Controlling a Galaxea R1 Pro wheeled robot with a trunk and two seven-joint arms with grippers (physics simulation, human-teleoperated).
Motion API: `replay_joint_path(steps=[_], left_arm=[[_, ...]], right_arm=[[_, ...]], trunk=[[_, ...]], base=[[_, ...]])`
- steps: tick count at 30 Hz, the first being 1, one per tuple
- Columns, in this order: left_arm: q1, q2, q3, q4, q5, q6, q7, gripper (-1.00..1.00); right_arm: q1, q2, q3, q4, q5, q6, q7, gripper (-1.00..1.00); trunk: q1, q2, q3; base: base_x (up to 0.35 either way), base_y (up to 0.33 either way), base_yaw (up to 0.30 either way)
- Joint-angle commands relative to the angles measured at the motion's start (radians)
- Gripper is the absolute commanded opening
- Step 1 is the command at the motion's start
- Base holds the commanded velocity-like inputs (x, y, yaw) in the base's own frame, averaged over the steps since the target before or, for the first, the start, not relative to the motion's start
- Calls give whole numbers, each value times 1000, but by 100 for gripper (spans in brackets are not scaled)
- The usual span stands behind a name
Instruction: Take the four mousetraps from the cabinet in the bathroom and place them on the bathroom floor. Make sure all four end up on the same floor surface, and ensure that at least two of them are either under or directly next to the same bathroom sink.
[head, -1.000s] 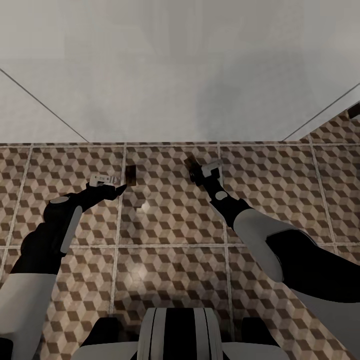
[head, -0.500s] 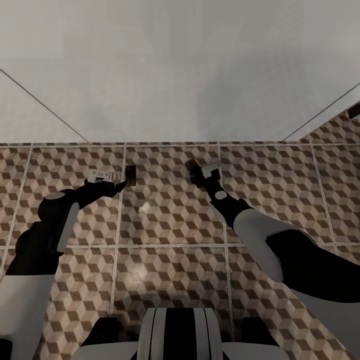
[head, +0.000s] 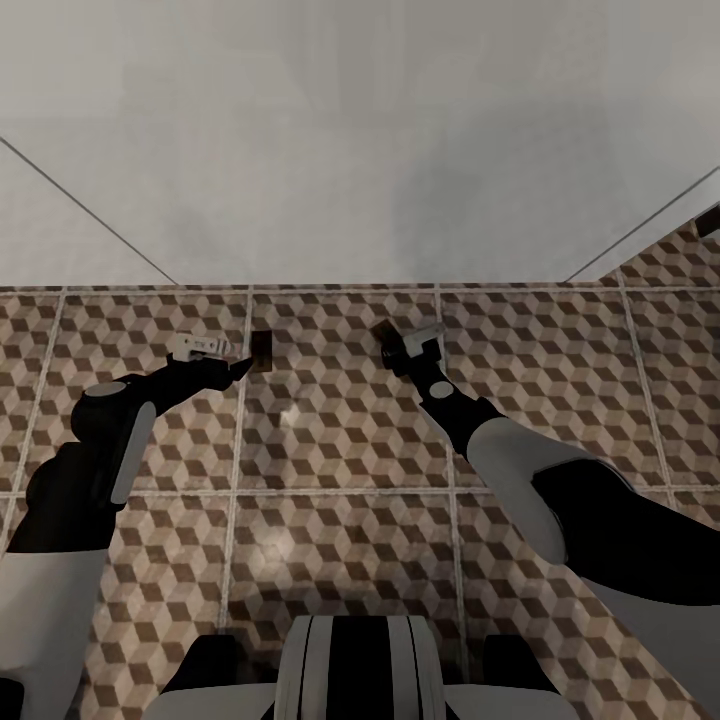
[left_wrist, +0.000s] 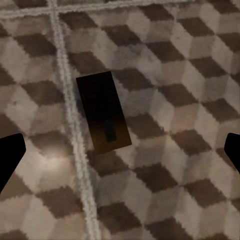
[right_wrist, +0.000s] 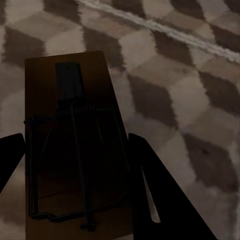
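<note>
Right gripper (head: 392, 340): upper centre of head frame, low over the floor (head: 340, 440); fingers (right_wrist: 160, 200) close on either side of a trap (right_wrist: 70, 165), apparently pinching it. Whether that trap already rests on the tiles cannot be told.

Left gripper (head: 240, 369): left of centre, jaws spread wide and empty, fingertips (left_wrist: 10, 155) at the wrist frame's edges. Second trap (head: 262, 349) lies flat on the tile just beyond it, beside a grout line.

Step, judged: setting the right trap down. Lower until the board sits flat, then open and lift straight up.

Change: left arm has drawn slightly back toward frame left; right arm and both traps unmoved.
</note>
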Motion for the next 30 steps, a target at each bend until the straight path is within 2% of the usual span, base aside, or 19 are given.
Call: replay_joint_path(steps=[1,20,21,30], left_arm=[[0,1,-1,-1,9,7,3,100],[0,1,-1,0,10,7,3,100],[0,1,-1,0,10,7,3,100],[0,0,-1,2,10,7,3,100]], right_arm=[[-1,0,3,2,8,-2,-9,-100],[-1,0,3,2,8,-3,-9,-100],[-1,0,3,2,8,-3,-9,100],[-1,0,3,1,8,-3,-9,100]], trunk=[[0,0,0],[0,0,0],[0,0,0],[0,0,0]], base=[[0,0,0],[0,0,0],[0,0,0],[0,0,0]])
